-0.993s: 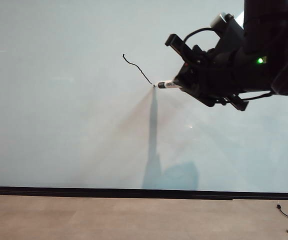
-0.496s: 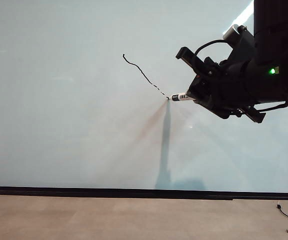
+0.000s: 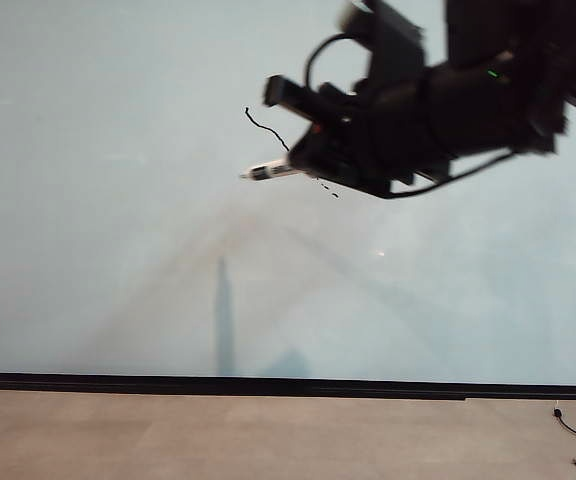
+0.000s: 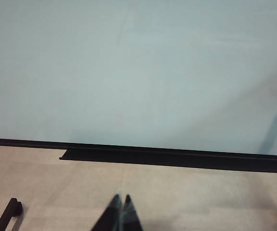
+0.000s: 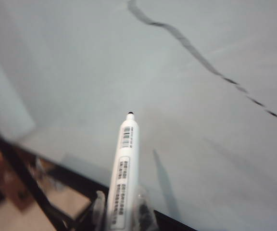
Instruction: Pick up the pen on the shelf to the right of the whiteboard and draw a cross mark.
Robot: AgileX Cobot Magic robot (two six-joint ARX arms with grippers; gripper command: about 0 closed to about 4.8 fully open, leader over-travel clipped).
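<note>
The right arm is smeared by motion blur in the exterior view and its upper part is cut off by the frame, so the right gripper (image 3: 303,165) reads only as a dark mass at about one o'clock from the centre of the whiteboard (image 3: 118,250). Its fingers (image 5: 97,211) show only at the edge of the right wrist view, where they are pinching the barrel of the pen (image 5: 123,178); the rear end of the pen is hidden there. In the exterior view the pen (image 3: 270,171) pokes out of the gripper toward nine o'clock, and whether its dark tip touches the board cannot be told; from the right wrist view the tip seems clear of the surface. The cross mark (image 3: 268,128) is only half drawn: one wavy stroke, its middle hidden behind the gripper, with just its upper start and a few dashes at about four o'clock from the pen showing. The right wrist view shows the whole stroke (image 5: 186,45), ending in dashes. The left gripper (image 4: 120,214) sits low in front of the black strip (image 4: 177,158) along the board's bottom edge, only its fingertips visible, pressed together. Compared with the earlier exterior frames, the right gripper has swung away from the end of the stroke toward nine o'clock and slightly upward, the stroke has gained its dashed tail, and the pen's shadow on the board has slid the same way.
</note>
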